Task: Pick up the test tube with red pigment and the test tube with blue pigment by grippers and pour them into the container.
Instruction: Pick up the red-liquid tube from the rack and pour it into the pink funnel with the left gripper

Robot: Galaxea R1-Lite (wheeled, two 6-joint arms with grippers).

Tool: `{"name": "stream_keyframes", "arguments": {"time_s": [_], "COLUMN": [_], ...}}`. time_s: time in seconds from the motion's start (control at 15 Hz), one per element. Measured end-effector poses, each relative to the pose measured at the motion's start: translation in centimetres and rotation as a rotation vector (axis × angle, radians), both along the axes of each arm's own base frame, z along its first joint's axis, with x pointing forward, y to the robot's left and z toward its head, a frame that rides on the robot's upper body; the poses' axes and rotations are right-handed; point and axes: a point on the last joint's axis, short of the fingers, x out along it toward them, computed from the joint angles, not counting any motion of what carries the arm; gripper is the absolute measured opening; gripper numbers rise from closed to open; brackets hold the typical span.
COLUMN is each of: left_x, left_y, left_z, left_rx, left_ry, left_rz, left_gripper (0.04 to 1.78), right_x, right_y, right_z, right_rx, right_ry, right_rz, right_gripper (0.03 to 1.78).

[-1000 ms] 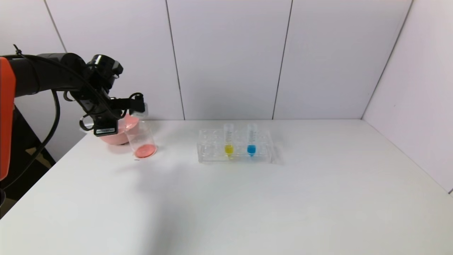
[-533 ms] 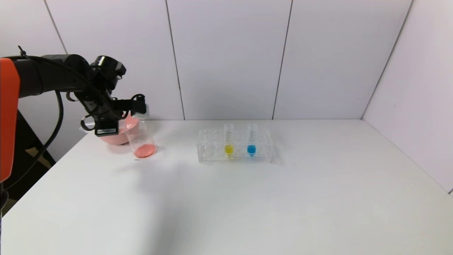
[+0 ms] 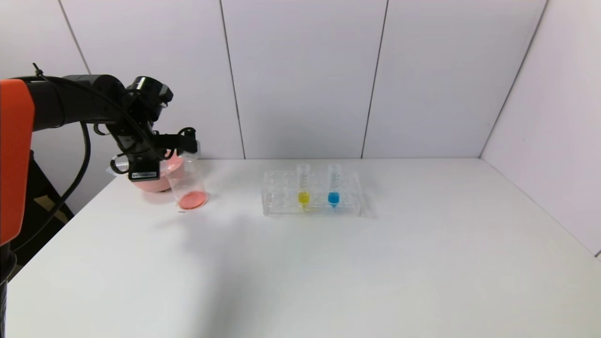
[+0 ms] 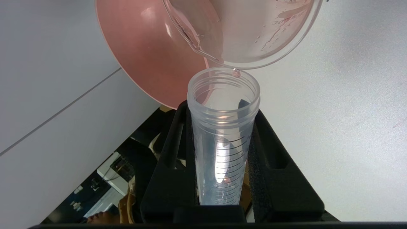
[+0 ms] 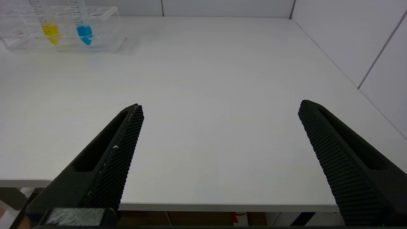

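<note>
My left gripper point(image 3: 188, 143) is shut on the test tube with red pigment point(image 4: 222, 149), which lies tipped with its open mouth at the rim of the container point(image 3: 187, 180). The tube looks almost drained, with one red drop on its lip. The container, a clear beaker point(image 4: 254, 38), holds a thin pink-red layer at its bottom. The test tube with blue pigment point(image 3: 333, 185) stands upright in the clear rack point(image 3: 281, 206). My right gripper point(image 5: 219, 108) hangs open over the table's near edge, far from the blue tube point(image 5: 84, 31).
A pink bowl point(image 3: 150, 180) stands right behind the beaker at the table's far left. A yellow-liquid tube point(image 3: 304, 185) stands in the rack beside the blue one. White wall panels close the back and right sides of the white table point(image 3: 328, 272).
The left arm has crept slightly to the right, still holding the tipped tube at the beaker's rim. Rack and tubes have not moved.
</note>
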Motion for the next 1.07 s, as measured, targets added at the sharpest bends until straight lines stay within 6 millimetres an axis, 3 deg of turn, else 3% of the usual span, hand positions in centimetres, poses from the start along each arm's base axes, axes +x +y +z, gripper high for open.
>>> {"name": "stream_keyframes", "arguments": {"time_s": [0.67, 0.87, 1.07], "left_x": [-0.2, -0.5, -1.1], "left_y": [0.0, 0.0, 0.4], "left_z": [0.3, 1.4, 3.1], "left_rx": [-0.001, -0.046, -0.204], "left_ry": [-0.007, -0.07, -0.177], "left_rz": [-0.001, 0.026, 0.115], "left_gripper": [0.47, 0.47, 0.47], "right_x": [0.0, 0.0, 0.0], "right_y": [0.0, 0.0, 0.0], "right_z": [0.0, 0.0, 0.0], "right_rx": [0.0, 0.0, 0.0], "right_ry": [0.0, 0.0, 0.0], "right_rz": [0.001, 0.001, 0.0], "right_gripper": [1.77, 1.77, 1.77]}}
